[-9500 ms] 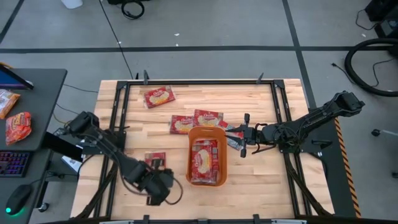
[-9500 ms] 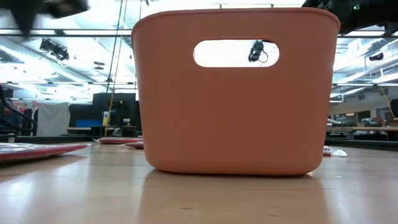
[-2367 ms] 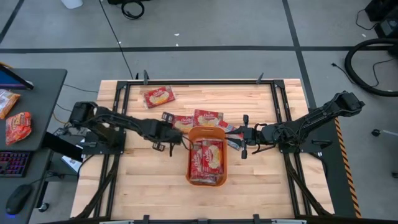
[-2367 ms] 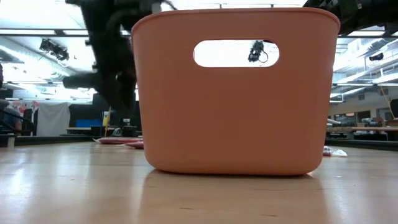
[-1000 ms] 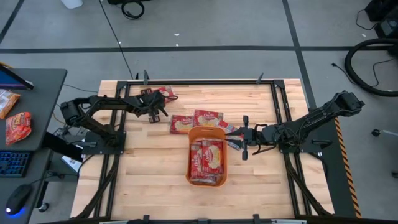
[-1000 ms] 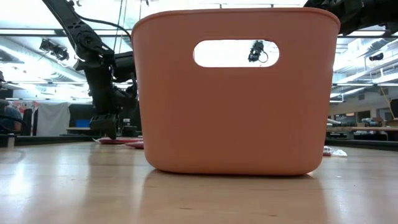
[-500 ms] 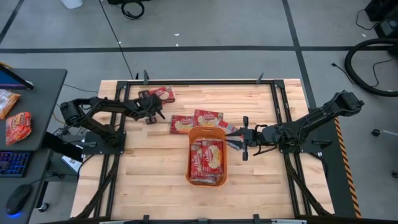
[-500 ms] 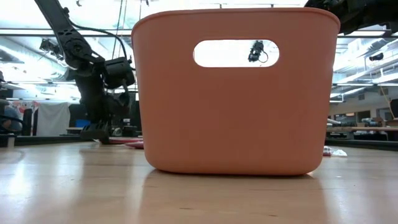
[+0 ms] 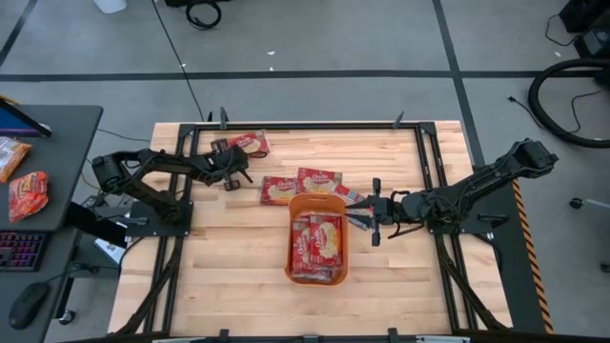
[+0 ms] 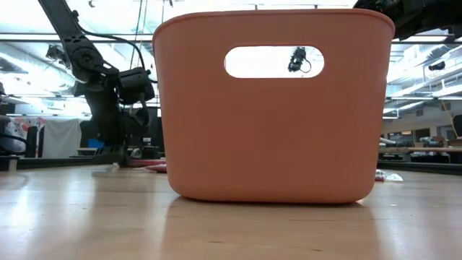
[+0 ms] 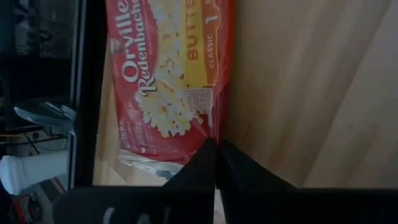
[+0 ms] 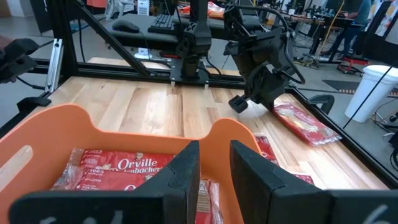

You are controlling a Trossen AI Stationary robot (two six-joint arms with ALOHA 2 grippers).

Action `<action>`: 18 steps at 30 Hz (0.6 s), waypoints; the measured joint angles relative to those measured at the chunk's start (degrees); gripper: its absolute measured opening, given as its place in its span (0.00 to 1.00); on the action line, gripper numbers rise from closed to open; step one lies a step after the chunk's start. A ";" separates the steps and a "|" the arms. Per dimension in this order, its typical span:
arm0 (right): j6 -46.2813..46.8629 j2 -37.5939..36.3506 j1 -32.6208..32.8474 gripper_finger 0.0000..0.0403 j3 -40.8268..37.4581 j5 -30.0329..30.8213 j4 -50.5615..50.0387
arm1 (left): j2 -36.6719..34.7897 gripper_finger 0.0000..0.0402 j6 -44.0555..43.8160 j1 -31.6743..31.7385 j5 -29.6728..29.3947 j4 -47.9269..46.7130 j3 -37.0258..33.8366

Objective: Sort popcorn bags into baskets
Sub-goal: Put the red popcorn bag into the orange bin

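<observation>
The tub (image 9: pixel 317 238) stood near the middle of the table (image 9: pixel 248 267) and served as the landmark. Several red bags (image 9: pixel 315 244) lay flat inside it, so part of the sorting was judged done. Three more bags (image 9: pixel 301 184) lay on the table just beyond the tub's far rim.

One bag (image 11: pixel 168 81) lay apart, well away from the tub towards the table's far left corner. The left pincer (image 11: pixel 216 155) was pressed together at that bag's edge; the thin edge was judged to be pinched for lifting, since a flat packet offers no other hold.

The right pincer (image 12: pixel 214 163) waited just beside the tub's right rim, its fingers slightly parted and empty. This position was judged to keep the left arm's path to the tub clear.
</observation>
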 joint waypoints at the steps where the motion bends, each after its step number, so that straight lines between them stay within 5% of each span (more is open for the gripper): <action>1: 0.00 0.00 0.00 0.23 0.00 0.00 -0.01 | -0.31 0.03 0.03 -0.40 -0.01 -0.32 0.23; 10: 0.24 0.39 0.36 0.23 0.00 2.31 -1.76 | -6.80 0.02 -1.36 -8.60 0.38 -12.28 7.61; 18: -0.73 9.90 2.19 0.23 5.95 15.62 -1.01 | -8.33 0.01 -11.75 -14.55 5.79 -23.93 16.04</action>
